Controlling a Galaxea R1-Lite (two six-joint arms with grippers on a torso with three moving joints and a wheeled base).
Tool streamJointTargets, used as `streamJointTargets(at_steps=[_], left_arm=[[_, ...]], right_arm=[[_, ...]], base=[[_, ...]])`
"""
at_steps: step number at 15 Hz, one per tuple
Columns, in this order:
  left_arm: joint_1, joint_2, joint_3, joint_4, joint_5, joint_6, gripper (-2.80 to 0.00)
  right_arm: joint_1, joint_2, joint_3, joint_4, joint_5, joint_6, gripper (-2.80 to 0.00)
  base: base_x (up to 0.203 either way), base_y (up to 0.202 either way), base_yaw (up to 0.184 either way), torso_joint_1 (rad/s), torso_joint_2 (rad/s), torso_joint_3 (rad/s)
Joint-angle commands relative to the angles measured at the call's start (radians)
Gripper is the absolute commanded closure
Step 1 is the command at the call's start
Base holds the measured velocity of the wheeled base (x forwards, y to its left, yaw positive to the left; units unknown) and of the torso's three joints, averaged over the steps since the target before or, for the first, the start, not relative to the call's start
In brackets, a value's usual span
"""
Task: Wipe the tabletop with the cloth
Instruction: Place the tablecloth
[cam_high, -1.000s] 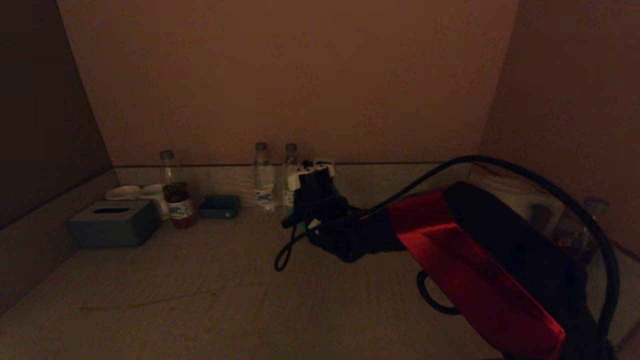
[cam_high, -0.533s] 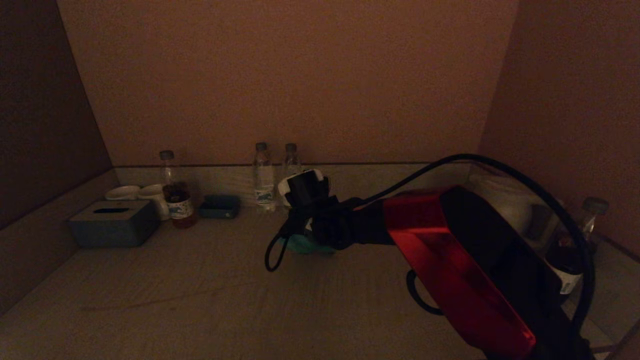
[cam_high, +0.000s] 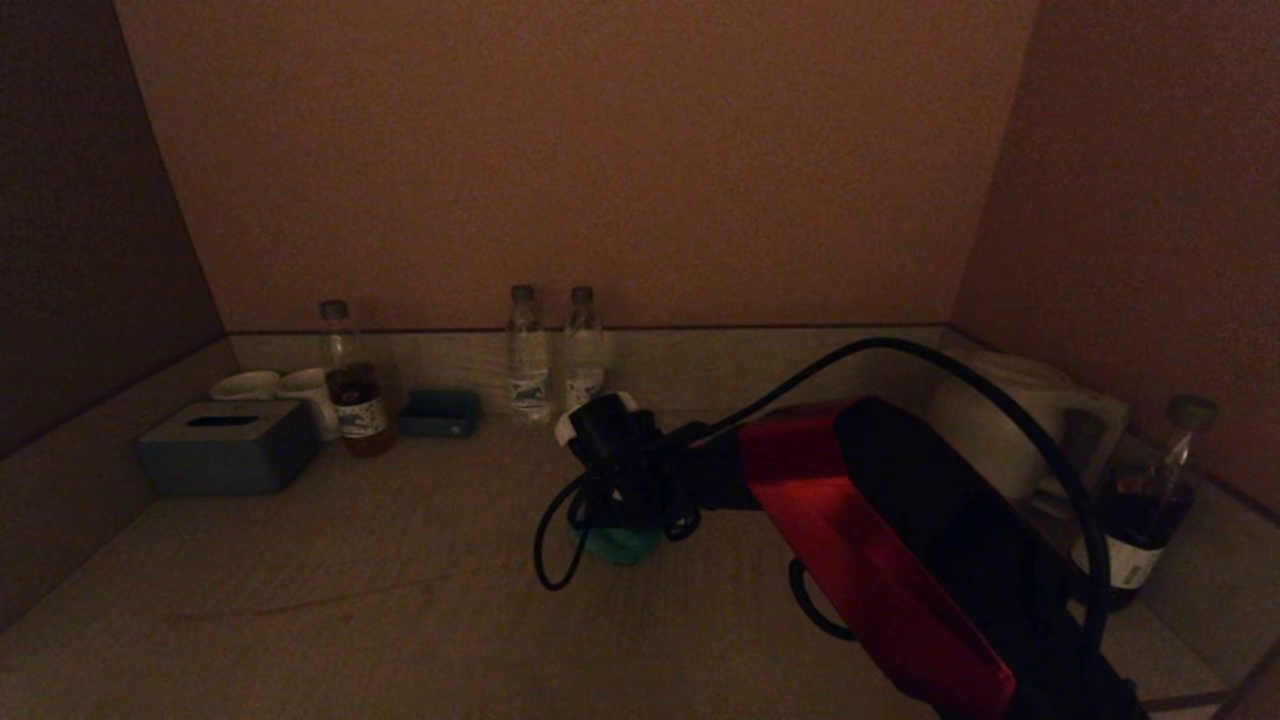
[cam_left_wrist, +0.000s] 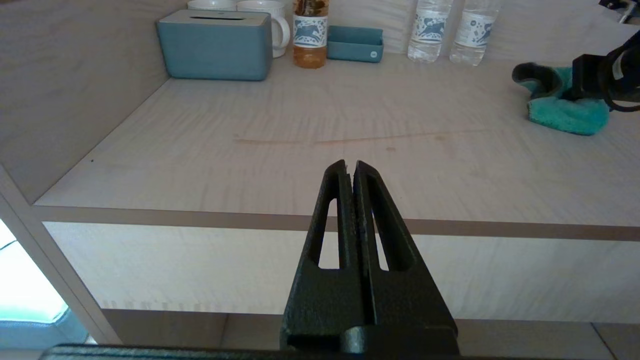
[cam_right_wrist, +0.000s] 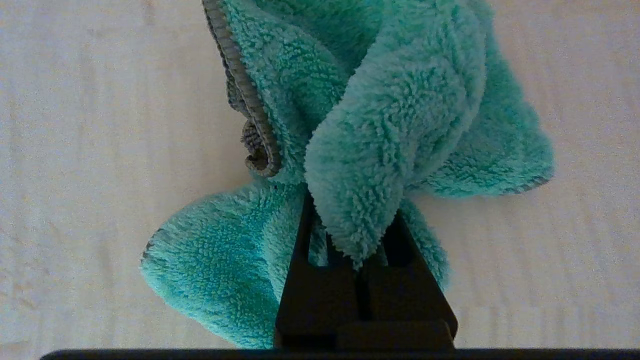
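Note:
A teal fluffy cloth (cam_high: 620, 545) lies bunched on the pale wooden tabletop (cam_high: 350, 600), near its middle. My right gripper (cam_high: 625, 520) points down onto it and is shut on the cloth (cam_right_wrist: 350, 125), whose folds hide the fingertips in the right wrist view. The cloth also shows in the left wrist view (cam_left_wrist: 562, 107), with the right gripper on it. A faint reddish streak (cam_left_wrist: 320, 141) marks the tabletop to the left of the cloth. My left gripper (cam_left_wrist: 349, 167) is shut and empty, parked in front of the table's front edge.
Along the back stand a grey-blue tissue box (cam_high: 228, 445), white cups (cam_high: 300, 390), a tea bottle (cam_high: 355, 400), a small blue tray (cam_high: 438, 412) and two water bottles (cam_high: 550, 355). A white kettle (cam_high: 1010, 420) and another bottle (cam_high: 1150, 510) stand at the right. Walls close three sides.
My right gripper has pulled the cloth from near the back bottles toward the front and slightly left across the tabletop. The left arm has not moved.

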Motion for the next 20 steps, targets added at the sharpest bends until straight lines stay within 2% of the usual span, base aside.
streamJointTargets(at_steps=[1,2,9,13,16,18,20], left_arm=[[-0.001,0.000,0.000,0.000,0.000,-0.001,0.00],[0.001,0.000,0.000,-0.001,0.000,-0.001,0.00],[0.001,0.000,-0.001,0.001,0.000,-0.001,0.00],[0.001,0.000,0.000,0.001,0.000,-0.001,0.00],[0.001,0.000,-0.001,0.001,0.000,-0.001,0.00],[0.001,0.000,0.000,0.001,0.000,-0.001,0.00],[-0.001,0.000,0.000,0.001,0.000,-0.001,0.00]], right_arm=[[0.004,0.013,0.001,-0.011,0.052,0.000,0.00],[0.018,0.014,0.001,-0.029,0.080,-0.006,0.00],[0.060,-0.017,0.001,-0.031,0.080,-0.017,0.00],[0.163,-0.050,0.001,-0.031,0.080,-0.034,0.00],[0.179,-0.062,0.001,-0.031,0.080,-0.041,0.00],[0.246,-0.091,0.001,-0.031,0.080,-0.048,0.00],[0.273,-0.101,0.001,-0.028,0.080,-0.048,0.00]], base=[[0.000,0.000,0.000,0.000,0.00,0.000],[0.000,0.000,0.000,0.000,0.00,0.000],[0.000,0.000,0.000,0.000,0.00,0.000],[0.000,0.000,0.000,0.000,0.00,0.000],[0.000,0.000,0.000,0.000,0.00,0.000],[0.000,0.000,0.000,0.000,0.00,0.000],[0.000,0.000,0.000,0.000,0.00,0.000]])
